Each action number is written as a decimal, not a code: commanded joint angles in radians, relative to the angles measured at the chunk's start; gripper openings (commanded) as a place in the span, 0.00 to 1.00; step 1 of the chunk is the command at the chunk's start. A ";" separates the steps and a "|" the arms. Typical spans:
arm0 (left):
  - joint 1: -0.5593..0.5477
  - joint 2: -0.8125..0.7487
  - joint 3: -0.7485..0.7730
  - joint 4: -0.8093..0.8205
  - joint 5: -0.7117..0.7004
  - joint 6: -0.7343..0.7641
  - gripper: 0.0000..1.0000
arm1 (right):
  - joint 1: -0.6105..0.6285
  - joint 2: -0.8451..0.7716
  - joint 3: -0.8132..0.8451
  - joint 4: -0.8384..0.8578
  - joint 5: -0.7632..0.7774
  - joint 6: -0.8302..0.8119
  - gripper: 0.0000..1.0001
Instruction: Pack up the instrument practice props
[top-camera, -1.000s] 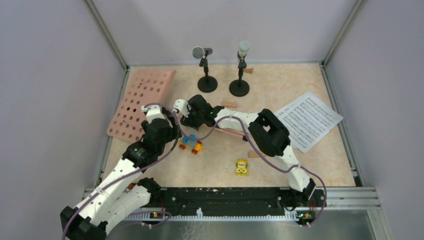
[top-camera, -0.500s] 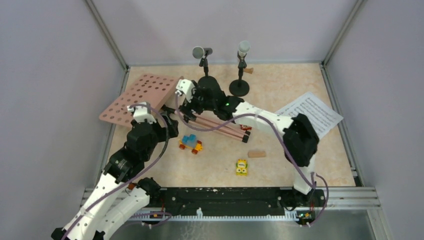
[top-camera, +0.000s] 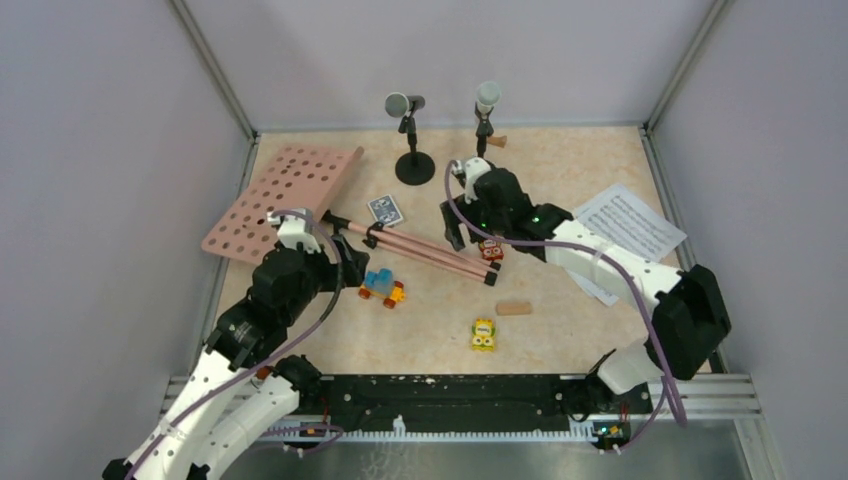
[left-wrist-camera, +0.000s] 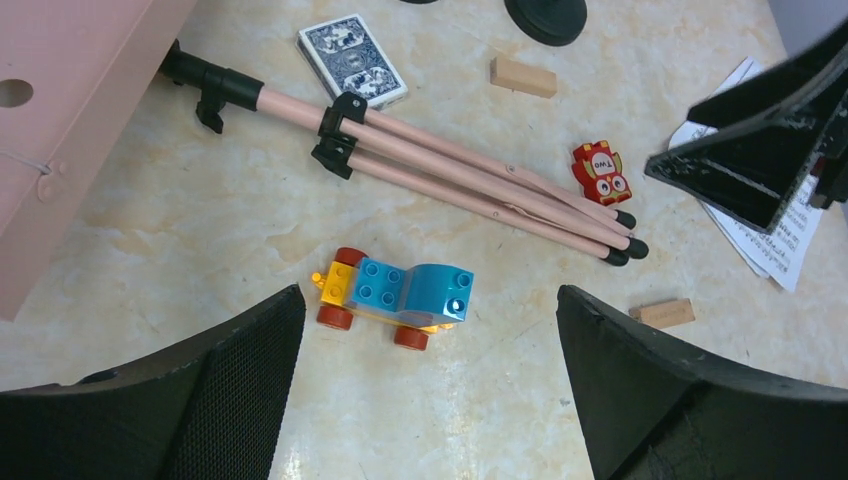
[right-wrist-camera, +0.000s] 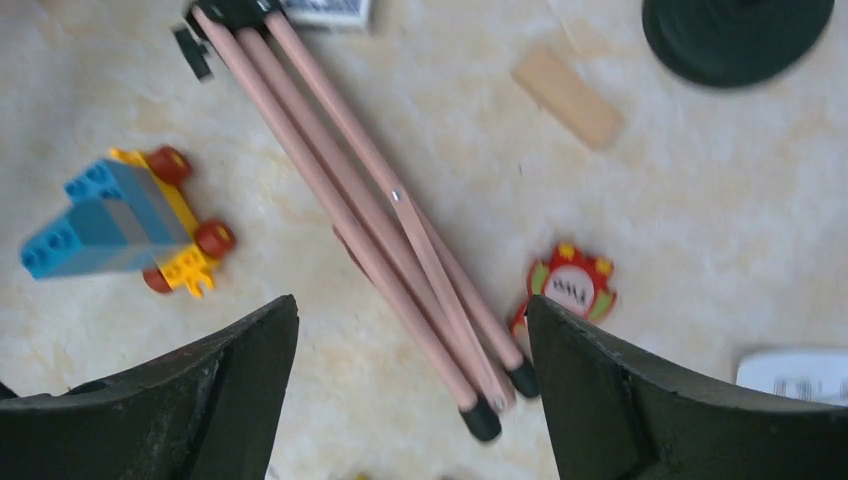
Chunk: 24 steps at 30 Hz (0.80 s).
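The pink perforated music desk (top-camera: 280, 192) lies at the left, its folded pink tripod legs (top-camera: 430, 248) stretching right across the floor. My left gripper (top-camera: 332, 264) is open and empty, near the toy brick car (left-wrist-camera: 400, 293); the legs (left-wrist-camera: 450, 170) lie beyond it. My right gripper (top-camera: 462, 232) is open and empty over the legs' black tips (right-wrist-camera: 480, 415). The dark microphone (top-camera: 400, 103) stands in its round-based holder (top-camera: 415, 168). The white microphone (top-camera: 487, 95) stands beside it, its base hidden behind my right arm. Sheet-music pages (top-camera: 628, 228) lie at the right.
A blue card box (top-camera: 385, 209) lies by the legs' hinge. A red toy (top-camera: 490, 248), a yellow toy block (top-camera: 484, 334) and wooden blocks (top-camera: 514, 307) (top-camera: 497, 141) are scattered about. Metal walls enclose the floor.
My right gripper has let go near the stand's hinge and swung right to the leg tips. The desk has shifted and the card box is uncovered. My left gripper has drawn back slightly.
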 joint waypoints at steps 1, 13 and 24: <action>-0.005 0.010 -0.032 0.055 0.053 0.022 0.99 | -0.062 -0.177 -0.159 0.045 0.022 0.138 0.84; -0.004 0.071 -0.168 0.229 0.017 0.042 0.99 | -0.253 -0.445 -0.614 0.751 -0.040 0.097 0.84; -0.004 0.213 -0.150 0.235 0.213 0.061 0.99 | -0.334 -0.091 -0.613 1.375 -0.092 0.036 0.86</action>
